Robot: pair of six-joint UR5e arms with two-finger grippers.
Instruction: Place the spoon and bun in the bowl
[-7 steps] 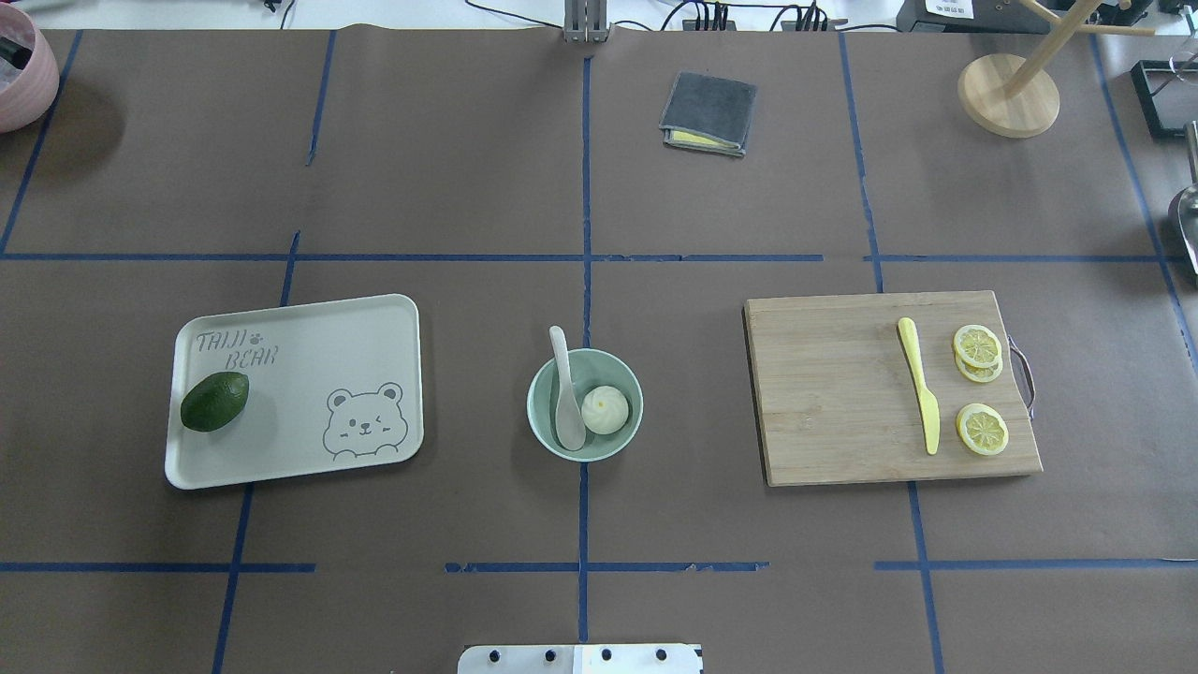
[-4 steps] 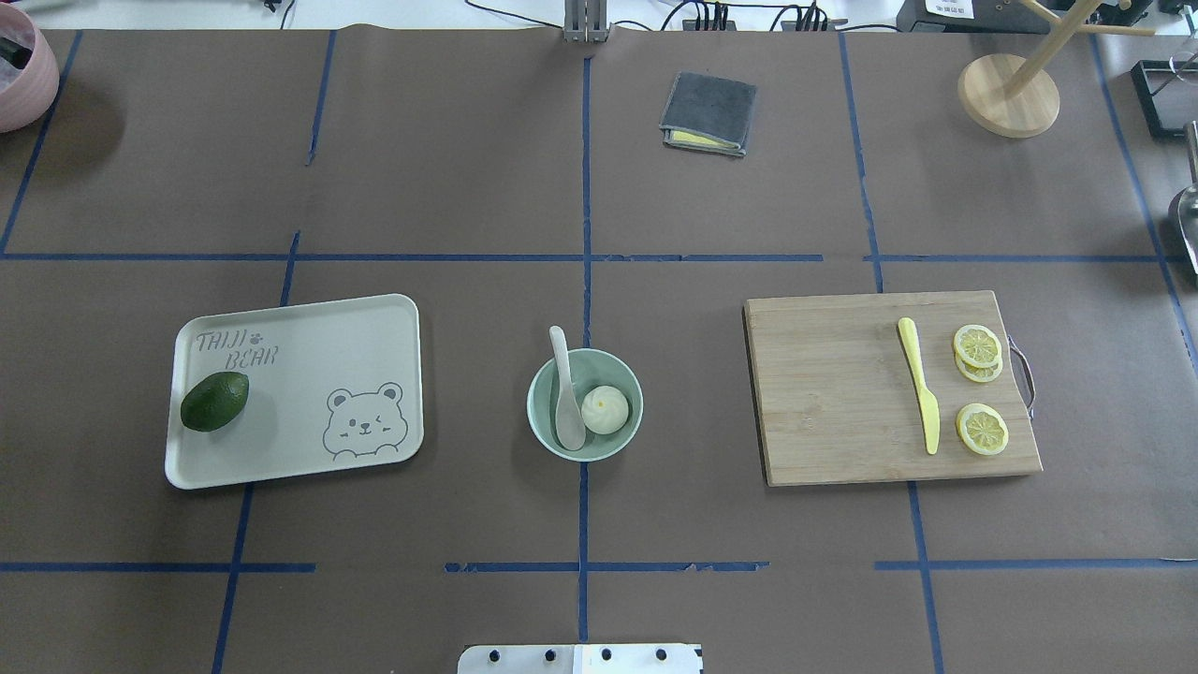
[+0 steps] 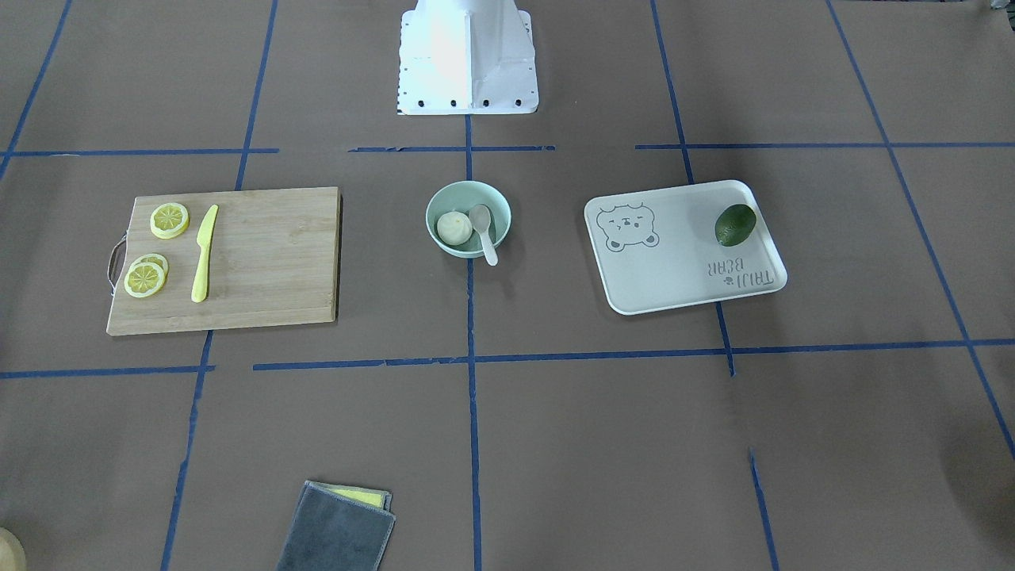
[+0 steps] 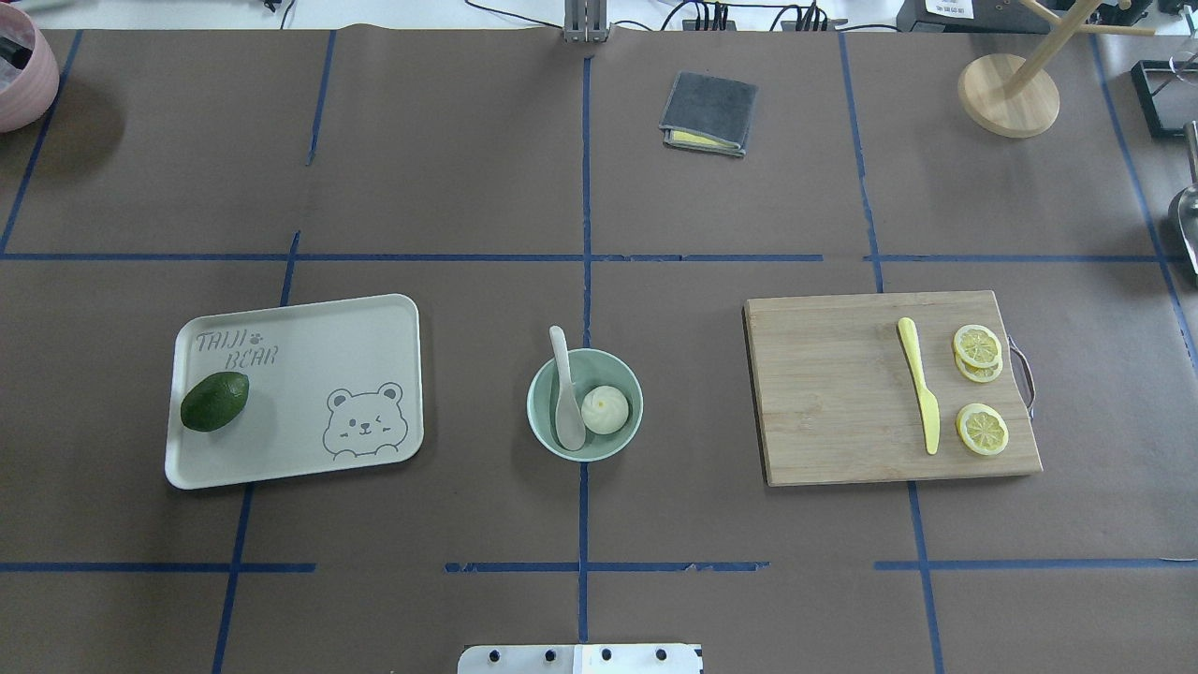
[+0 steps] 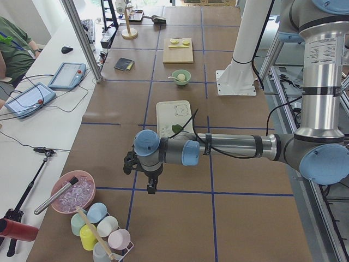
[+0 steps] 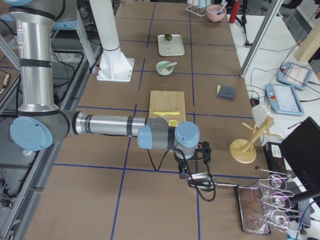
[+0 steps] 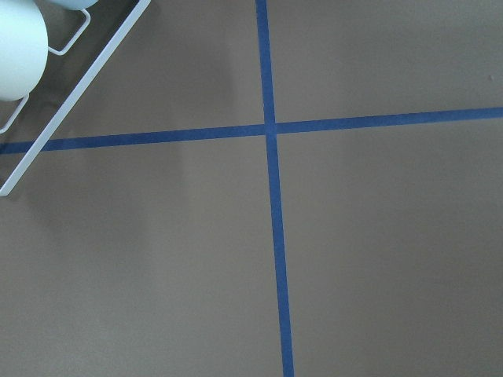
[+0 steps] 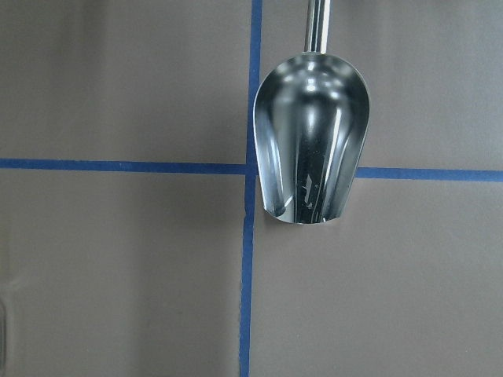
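Observation:
The pale mint-green bowl (image 4: pixel 599 370) stands at the table's middle, also in the front-facing view (image 3: pixel 468 194). The white pleated bun (image 4: pixel 606 410) lies inside it on the right. The cream spoon (image 4: pixel 564 393) has its scoop in the bowl beside the bun, and its handle sticks out over the far rim. Both arms are far off at the table's ends. The left gripper (image 5: pixel 151 184) hangs over bare paper near the cup rack. The right gripper (image 6: pixel 194 170) hangs above a metal scoop (image 8: pixel 310 149). Both are open.
A white bear-print tray (image 4: pixel 309 374) with a dark avocado (image 4: pixel 214 401) lies left of the bowl. A wooden board (image 4: pixel 833 393) with a yellow knife (image 4: pixel 919 384) and lemon slices (image 4: pixel 982 429) lies right. A grey cloth (image 4: pixel 708 112) and a wooden stand (image 4: pixel 1008 94) are at the far side.

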